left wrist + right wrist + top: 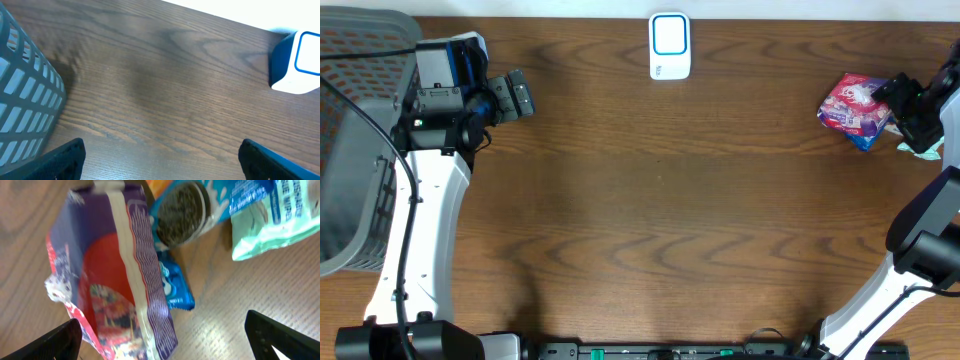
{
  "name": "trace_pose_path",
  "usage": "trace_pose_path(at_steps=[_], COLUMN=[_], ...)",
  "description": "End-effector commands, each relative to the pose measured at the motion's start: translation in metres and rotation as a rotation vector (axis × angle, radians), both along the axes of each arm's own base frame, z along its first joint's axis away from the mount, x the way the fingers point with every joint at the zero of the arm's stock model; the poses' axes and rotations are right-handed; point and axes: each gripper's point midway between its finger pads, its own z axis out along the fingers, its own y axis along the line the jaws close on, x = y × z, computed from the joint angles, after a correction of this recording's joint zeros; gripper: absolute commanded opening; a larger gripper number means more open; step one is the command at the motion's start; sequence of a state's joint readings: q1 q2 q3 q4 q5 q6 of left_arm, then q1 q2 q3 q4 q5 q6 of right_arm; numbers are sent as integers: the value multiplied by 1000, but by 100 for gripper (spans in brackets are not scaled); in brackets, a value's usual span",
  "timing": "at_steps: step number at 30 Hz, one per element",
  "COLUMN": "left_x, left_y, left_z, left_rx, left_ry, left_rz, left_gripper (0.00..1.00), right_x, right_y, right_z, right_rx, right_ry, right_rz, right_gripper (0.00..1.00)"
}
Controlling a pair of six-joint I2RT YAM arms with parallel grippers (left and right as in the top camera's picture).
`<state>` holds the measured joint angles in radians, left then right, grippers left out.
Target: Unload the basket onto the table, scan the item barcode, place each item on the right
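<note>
**Snack packet under the released right hand**

Item: red-and-purple snack packet point(110, 280), lying on the table point(660, 200) directly beneath the right hand point(170, 337), its seam crosswise to the fingers' closing line.
Right hand: released, fingers wide, grasping nothing.
Left hand point(520, 95): released, empty, well apart from the packet.
Neighbours: blue biscuit packet point(200, 205) and mint-green packet point(280, 225), just beyond the item.
Scanner point(670, 46): well off toward the left arm, with bare table between.
</note>
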<state>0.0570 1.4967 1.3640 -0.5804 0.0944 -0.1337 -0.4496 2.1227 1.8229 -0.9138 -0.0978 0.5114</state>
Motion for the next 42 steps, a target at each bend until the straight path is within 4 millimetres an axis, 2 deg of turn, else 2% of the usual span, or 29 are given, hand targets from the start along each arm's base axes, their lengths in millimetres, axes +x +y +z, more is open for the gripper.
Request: trace_pose_path(at_steps=[1, 5, 8, 10, 12, 16, 21, 25, 32, 35, 42], left_x=[0, 0, 0, 0, 0, 0, 0, 0, 0, 0, 0], left_y=[2, 2, 2, 2, 2, 2, 2, 2, 2, 2, 2], left_z=[-5, -4, -4, -5, -5, -5, -5, -5, -4, -5, -5], left_rx=[8, 8, 8, 8, 8, 8, 8, 8, 8, 8, 8], left_ry=[13, 13, 13, 13, 13, 13, 13, 13, 13, 13, 13], left_rz=[6, 6, 6, 6, 6, 6, 6, 6, 6, 6, 6], left_gripper=[98, 98, 98, 98, 98, 98, 98, 98, 98, 98, 98], right_x=[4, 1, -9, -19, -33, -62, -100, -115, -138, -147, -171], right_y=[13, 32, 44, 45, 43, 48, 59, 92, 152, 165, 185], right_z=[15, 29, 55, 77, 107, 151, 178, 171, 126, 105, 51], right_rx=[19, 116, 139, 99, 31, -73, -209, -203, -276, -264, -49], right_ry=[-29, -62, -84, -100, -121, -140, -90, -97, -189, -199, -109], right_rz=[48, 72, 87, 97, 94, 98, 87, 148, 290, 320, 137], right_gripper=[99, 99, 99, 99, 99, 99, 99, 99, 99, 99, 99])
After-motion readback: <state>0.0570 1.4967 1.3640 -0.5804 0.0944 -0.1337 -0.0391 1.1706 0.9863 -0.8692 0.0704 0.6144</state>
